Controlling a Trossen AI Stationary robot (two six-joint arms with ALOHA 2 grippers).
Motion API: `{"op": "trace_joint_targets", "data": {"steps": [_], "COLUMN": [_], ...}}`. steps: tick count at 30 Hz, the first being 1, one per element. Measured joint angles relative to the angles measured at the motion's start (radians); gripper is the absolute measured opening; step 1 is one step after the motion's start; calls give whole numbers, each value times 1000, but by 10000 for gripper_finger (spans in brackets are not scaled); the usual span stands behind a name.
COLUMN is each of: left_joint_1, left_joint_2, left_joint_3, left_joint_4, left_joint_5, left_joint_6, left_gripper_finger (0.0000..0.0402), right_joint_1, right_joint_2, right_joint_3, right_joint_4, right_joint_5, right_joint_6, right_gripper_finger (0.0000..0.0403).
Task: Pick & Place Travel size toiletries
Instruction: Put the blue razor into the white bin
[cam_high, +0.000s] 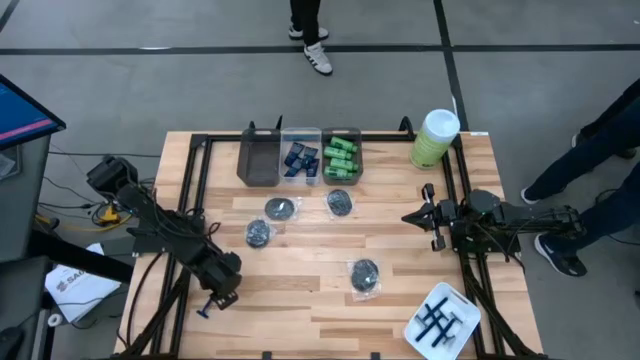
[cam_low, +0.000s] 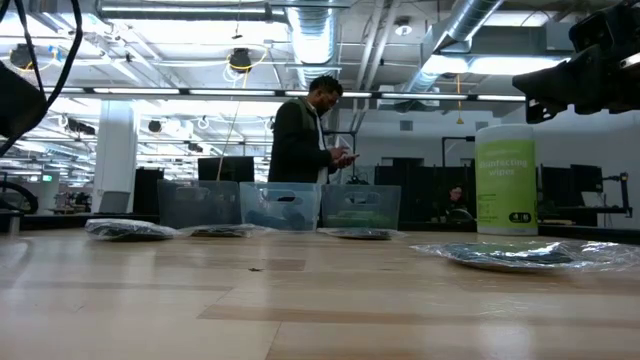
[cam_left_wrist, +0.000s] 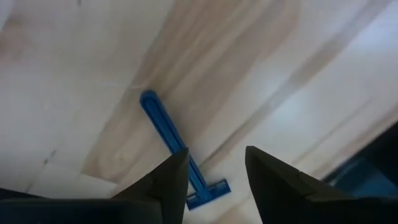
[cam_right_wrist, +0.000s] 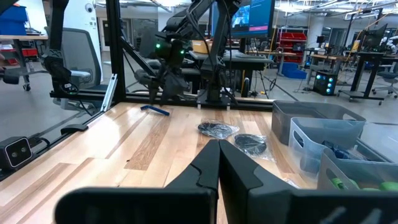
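Note:
A thin blue razor (cam_left_wrist: 163, 127) lies flat on the wooden table near the left front, also seen in the high view (cam_high: 205, 309). My left gripper (cam_left_wrist: 216, 180) points down over its head end (cam_left_wrist: 208, 193), open, with one finger in front of the handle. I see no touch. Round dark packets (cam_high: 281, 208) (cam_high: 364, 275) lie mid-table. Navy tubes (cam_high: 300, 158) and green bottles (cam_high: 341, 157) sit in bins at the far edge. My right gripper (cam_right_wrist: 217, 163) hangs shut and level at the table's right side (cam_high: 428, 215).
An empty dark bin (cam_high: 258, 158) stands left of the two filled bins. A tall green canister (cam_high: 434, 138) is at the far right, and a white tray (cam_high: 462, 332) with dark razors at the near right. A person stands beyond the far edge (cam_low: 305, 140).

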Motion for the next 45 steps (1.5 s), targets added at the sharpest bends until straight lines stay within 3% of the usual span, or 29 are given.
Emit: {"op": "trace_joint_targets", "data": {"steps": [12,18,23,29,38,45], "left_joint_1": [1,0,13,18,-29,-29], "left_joint_2": [120,122,91,-5,-32,-12], "left_joint_3": [4,0,0,8,6,6], "left_joint_4": [-1,-10,-21,-27,-109,-84], "left_joint_5": [15,3,28,23,-17,-62], "left_joint_6": [0,-3,-9,-10,-20,-24], "left_gripper_finger": [155,130,98,85,88,142], "right_joint_1": [0,0,0,0,0,0], "right_joint_2": [0,0,0,0,0,0], "right_joint_3": [0,0,0,0,0,0], "right_joint_4": [0,0,0,0,0,0], "right_joint_5": [0,0,0,0,0,0], "right_joint_6": [0,0,0,0,0,0], "right_gripper_finger": [0,0,0,0,0,0]}}
